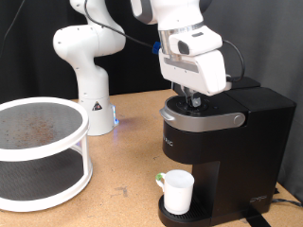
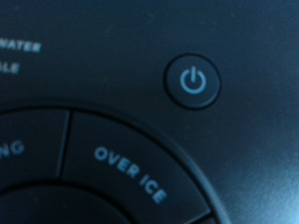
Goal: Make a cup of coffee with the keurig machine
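Exterior view: set off the arm, well above the tabletop, looking down across the wooden table [image 1: 123,180]. Frames the keurig machine [image 1: 222,151] at the exterior view's right, cup [image 1: 177,191] on its drip tray, a white two-tier stand [image 1: 43,151] at the left, robot base [image 1: 87,80] behind. Medium range; gripper [image 1: 192,97] seen lowered onto the machine's top.

Wrist view: pressed very close to the machine's black top panel, looking straight onto it. Fills the frame with the power button [image 2: 192,81] and an "OVER ICE" segment [image 2: 131,175]; slightly blurred.

Shared between views: only the machine's top panel.
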Controlling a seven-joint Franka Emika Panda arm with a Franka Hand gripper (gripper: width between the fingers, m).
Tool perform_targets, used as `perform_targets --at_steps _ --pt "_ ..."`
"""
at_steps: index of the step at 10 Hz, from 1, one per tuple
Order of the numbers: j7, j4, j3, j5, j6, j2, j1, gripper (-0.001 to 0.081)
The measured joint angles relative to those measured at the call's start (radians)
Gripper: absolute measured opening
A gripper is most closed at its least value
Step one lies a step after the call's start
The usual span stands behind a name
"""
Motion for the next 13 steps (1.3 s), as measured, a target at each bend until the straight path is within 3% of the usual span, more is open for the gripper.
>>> perform_targets --at_steps 7,11,13 --pt "0.003 0.079 -0.025 0.069 -0.183 0.042 -0.003 0.0003" --pt "0.012 0.205 -0.061 0.148 -0.398 0.128 -0.016 0.0003" --pt "0.02 0.24 -0.068 0.148 -0.441 0.154 -0.017 0.0003"
